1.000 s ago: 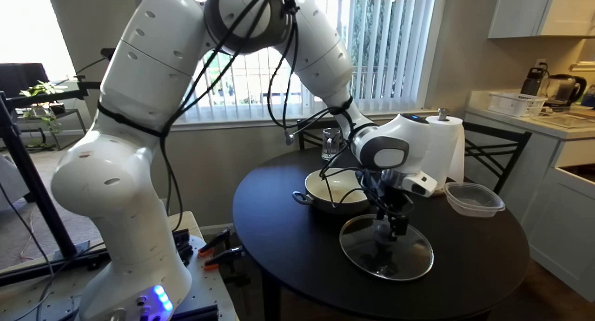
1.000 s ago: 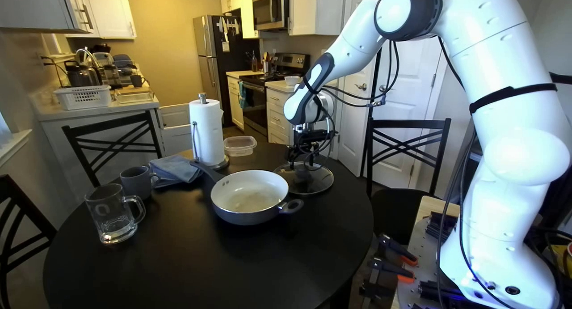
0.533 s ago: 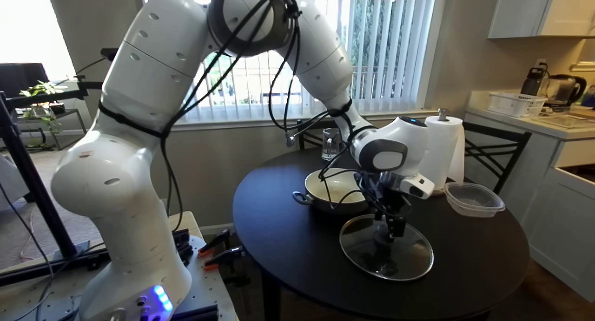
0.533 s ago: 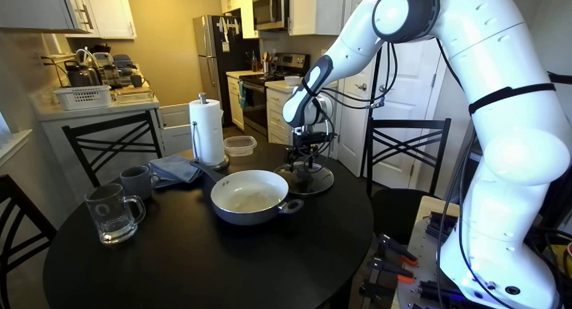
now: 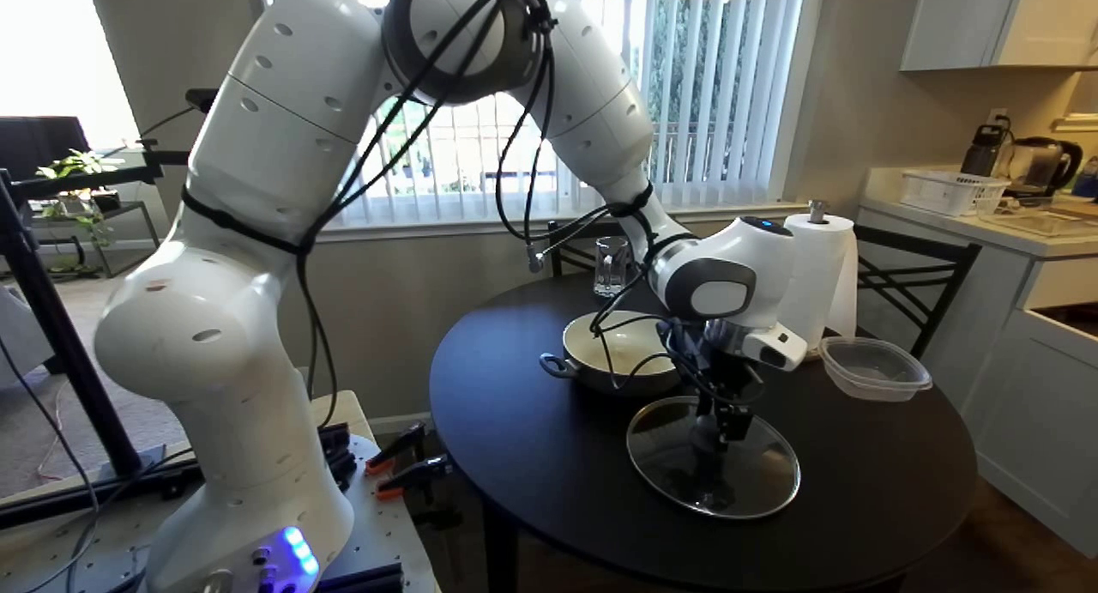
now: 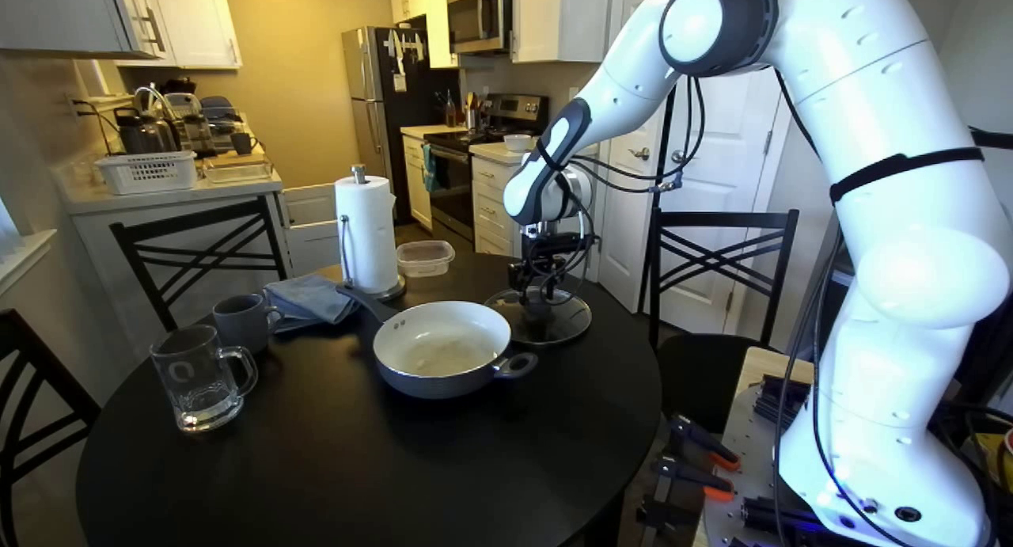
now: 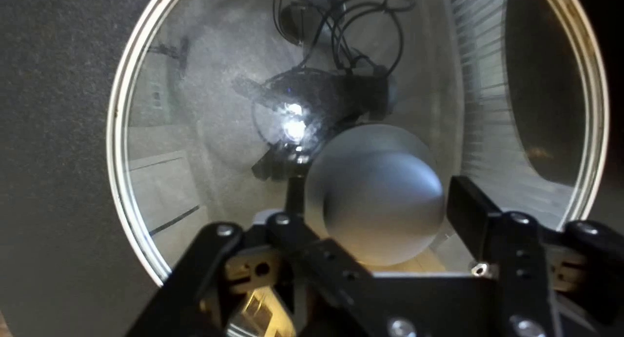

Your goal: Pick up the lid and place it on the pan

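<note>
The lid point(image 5: 751, 477) lies flat on the table point(image 5: 532, 421), just beside the uncovered pan point(image 6: 442, 353). Its knob point(image 7: 382, 200) is rounded and sits between the fingers point(image 7: 470, 208) of the gripper point(image 7: 376, 192), which reach down one to each side, apart from each other and so near the knob that I cannot tell whether they press on it or stop just short. The step in hand looks to be the grasp. To do it well, set both pads low on the knob's sides, close evenly so the lid is not pushed along, and try a small straight lift before trusting the hold; a smooth round knob could slip. Then the lid should rise level and clear the pan's rim before any sideways move. Only the wrist view shows how the fingers straddle the knob; in both exterior views the gripper's dark parts run together there. Those views give the way to the pan, which the wrist view does not clearly show. Both show its loop handle point(image 6: 516, 366), while in an exterior view the long handle point(image 6: 366, 301) appears too, reaching toward the paper roll point(image 6: 366, 234), with a grey mug point(image 6: 241, 323) and a cloth point(image 6: 309, 300) that show nowhere else.
</note>
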`<state>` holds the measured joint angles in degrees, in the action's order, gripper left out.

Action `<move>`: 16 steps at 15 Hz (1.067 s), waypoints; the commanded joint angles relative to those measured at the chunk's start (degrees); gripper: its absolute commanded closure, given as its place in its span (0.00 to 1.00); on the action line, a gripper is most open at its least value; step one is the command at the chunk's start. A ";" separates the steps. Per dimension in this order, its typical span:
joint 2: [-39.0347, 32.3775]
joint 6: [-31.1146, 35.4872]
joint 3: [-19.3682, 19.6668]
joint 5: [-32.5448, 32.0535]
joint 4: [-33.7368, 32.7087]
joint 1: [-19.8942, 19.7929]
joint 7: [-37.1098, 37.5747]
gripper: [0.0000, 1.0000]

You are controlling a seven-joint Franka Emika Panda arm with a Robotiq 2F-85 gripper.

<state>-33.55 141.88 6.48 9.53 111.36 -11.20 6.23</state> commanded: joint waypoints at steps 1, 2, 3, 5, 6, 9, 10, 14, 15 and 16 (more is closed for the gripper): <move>-0.10 0.40 -0.36 1.47 -0.22 -0.45 0.31 0.53; -0.09 0.40 -0.34 1.45 -0.22 -0.45 0.29 0.61; 0.02 0.41 -0.31 1.43 -0.32 -0.47 0.27 0.66; 0.07 0.37 -0.23 1.34 -0.39 -0.43 0.29 0.67; 0.19 0.23 -0.07 1.11 -0.39 -0.31 0.42 0.67; 1.61 -0.95 1.33 -0.94 -0.22 0.90 1.50 0.67; 2.53 -1.81 2.33 -2.25 -0.05 1.66 2.24 0.67; 6.72 -5.94 5.47 -7.14 -0.29 3.75 4.34 0.67; 7.83 -7.62 6.07 -8.63 -0.98 4.24 4.98 0.67; 8.84 -9.11 6.22 -9.68 -1.61 4.40 5.05 0.67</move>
<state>-30.36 137.87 10.98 3.54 109.94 -8.51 8.90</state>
